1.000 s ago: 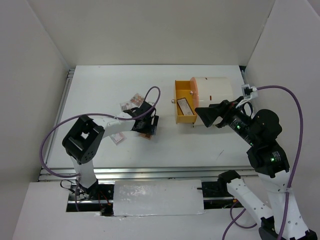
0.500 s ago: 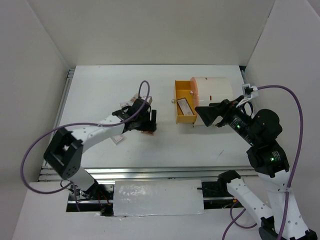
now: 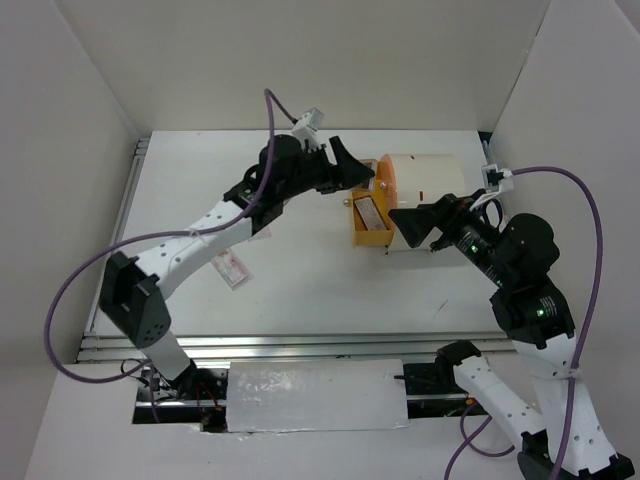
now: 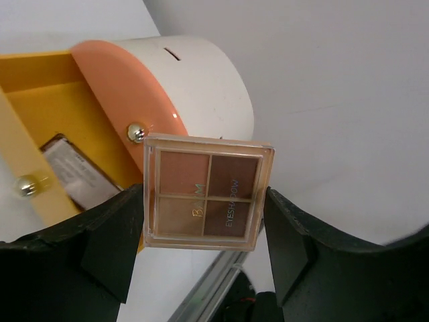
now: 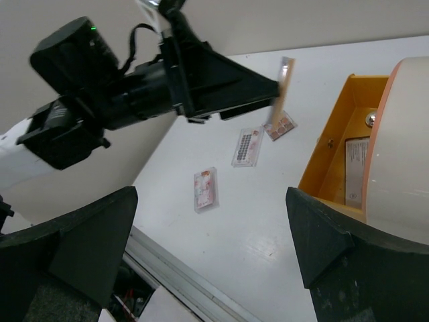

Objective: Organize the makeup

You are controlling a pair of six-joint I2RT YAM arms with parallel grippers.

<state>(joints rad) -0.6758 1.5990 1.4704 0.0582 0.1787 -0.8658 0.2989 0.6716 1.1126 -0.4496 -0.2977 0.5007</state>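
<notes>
**Four-pan palette held up at the open drawer**

Left of centre on the white bench (image 3: pixel 300 300), toward the near edge, a flat pink-and-white packet (image 3: pixel 232 268) lies alone. Just beyond it toward the far edge are two more flat pieces, mostly hidden under the left arm in the top view. The right wrist view shows them as a clear-cased rectangular palette with rows of small pans (image 5: pixel 247 146) and, just beside it, a small square palette with brown and pink pans (image 5: pixel 280 125).

The left gripper (image 4: pixel 202 201) is raised off the bench near the middle of the far edge. Its fingers are closed on the two side edges of a square clear-cased eyeshadow palette with pink, beige and brown pans (image 4: pixel 208 181). That palette hangs in the air, edge-on to the right wrist camera, by the far end of the yellow-orange plastic drawer (image 3: pixel 368 205).

The drawer is pulled out toward the left edge from a cream cylindrical container with an orange front (image 3: pixel 428 185), which stands toward the far right corner. One rectangular brown palette (image 3: pixel 370 215) lies flat inside the drawer.

The right gripper (image 3: pixel 408 228) sits at the container's near side. It points left, its fingers are spread wide, and it holds nothing.
</notes>
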